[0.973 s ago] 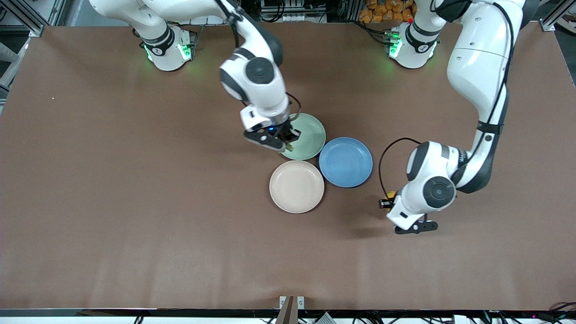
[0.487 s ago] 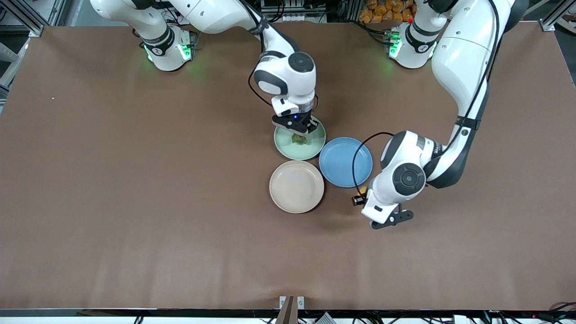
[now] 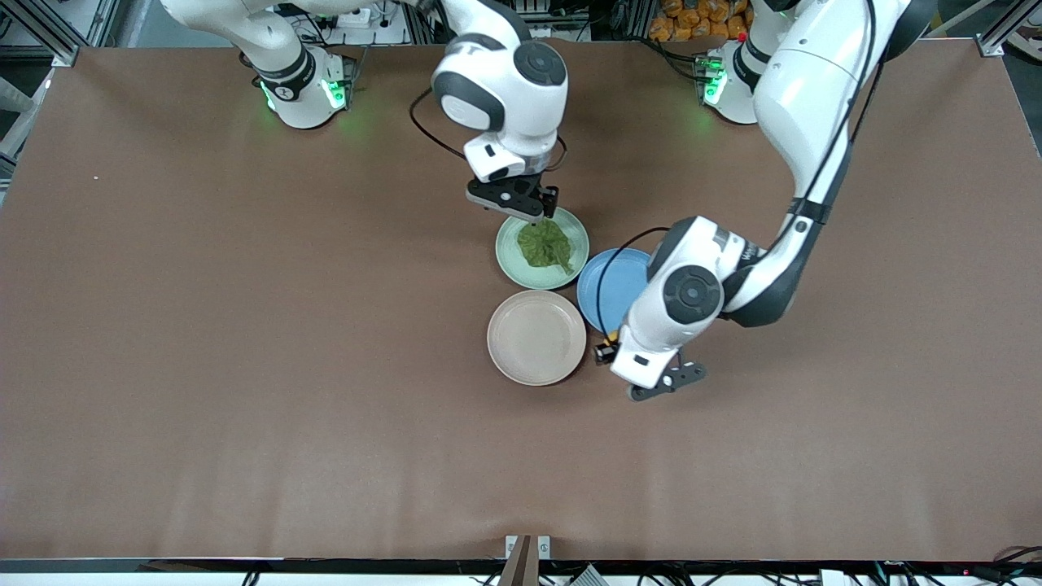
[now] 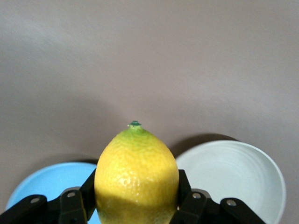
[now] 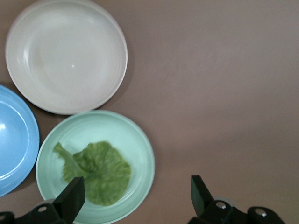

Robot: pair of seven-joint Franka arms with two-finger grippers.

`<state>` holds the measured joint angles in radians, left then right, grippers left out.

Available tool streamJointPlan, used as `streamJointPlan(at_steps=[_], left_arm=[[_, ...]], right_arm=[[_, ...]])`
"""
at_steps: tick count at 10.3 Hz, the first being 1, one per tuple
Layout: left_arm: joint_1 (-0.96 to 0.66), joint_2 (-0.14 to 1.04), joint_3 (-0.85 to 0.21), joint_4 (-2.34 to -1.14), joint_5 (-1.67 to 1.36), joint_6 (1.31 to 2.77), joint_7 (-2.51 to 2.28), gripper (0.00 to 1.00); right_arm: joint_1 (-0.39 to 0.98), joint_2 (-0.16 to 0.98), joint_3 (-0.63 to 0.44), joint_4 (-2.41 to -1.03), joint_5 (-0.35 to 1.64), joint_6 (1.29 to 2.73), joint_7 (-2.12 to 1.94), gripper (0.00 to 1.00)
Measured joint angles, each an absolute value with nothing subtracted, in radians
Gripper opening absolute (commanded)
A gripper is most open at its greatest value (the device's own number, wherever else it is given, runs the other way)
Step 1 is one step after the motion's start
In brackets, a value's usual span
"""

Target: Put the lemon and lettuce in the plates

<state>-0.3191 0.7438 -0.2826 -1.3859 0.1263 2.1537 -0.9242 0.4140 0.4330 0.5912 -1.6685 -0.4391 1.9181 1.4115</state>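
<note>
The dark green lettuce [image 3: 546, 247] [image 5: 99, 173] lies flat in the mint plate [image 3: 508, 259] [image 5: 140, 150]. My right gripper [image 3: 522, 205] [image 5: 135, 196] hangs open and empty over that plate's edge toward the robots' bases. The cream plate [image 3: 536, 337] [image 5: 65, 56] [image 4: 233, 175] is bare and sits nearer the front camera. My left gripper [image 3: 606, 352] [image 4: 137, 198] is shut on the yellow lemon [image 4: 137, 172], over the table just beside the cream plate. In the front view the left wrist hides most of the lemon.
A blue plate [image 3: 601, 285] [image 4: 42, 186] [image 5: 14, 140] sits beside both task plates, toward the left arm's end, partly covered by the left arm. The three plates nearly touch. Brown tabletop stretches all around them.
The right gripper opened, let the lettuce go into the mint plate, and lifted toward the bases. The left arm carried the lemon sideways toward the cream plate.
</note>
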Motion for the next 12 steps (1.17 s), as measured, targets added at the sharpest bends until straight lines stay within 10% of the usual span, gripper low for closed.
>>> streamJointPlan(at_steps=[4, 5, 6, 7, 12], left_arm=[[-0.465, 0.791, -0.264, -1.394, 0.126, 2.252, -1.016, 0.00], [-0.487, 0.813, -0.256, -1.396, 0.126, 2.292, -1.026, 0.14], [-0.513, 0.835, -0.239, -1.398, 0.126, 2.325, -1.045, 0.88], [-0.557, 0.853, -0.199, -1.398, 0.126, 2.351, -1.077, 1.00], [-0.688, 0.859, -0.050, -1.384, 0.127, 2.365, -1.120, 1.00]], right_arm=[[0.240, 0.252, 0.546, -1.667, -0.337, 1.796, 0.992, 1.00], [0.169, 0.206, 0.520, -1.667, -0.269, 1.794, 0.846, 1.00], [0.093, 0.162, 0.504, -1.667, -0.211, 1.791, 0.720, 1.00], [0.030, 0.123, 0.478, -1.667, -0.163, 1.779, 0.594, 1.00], [-0.056, 0.016, 0.289, -1.673, -0.070, 1.709, 0.193, 1.00]])
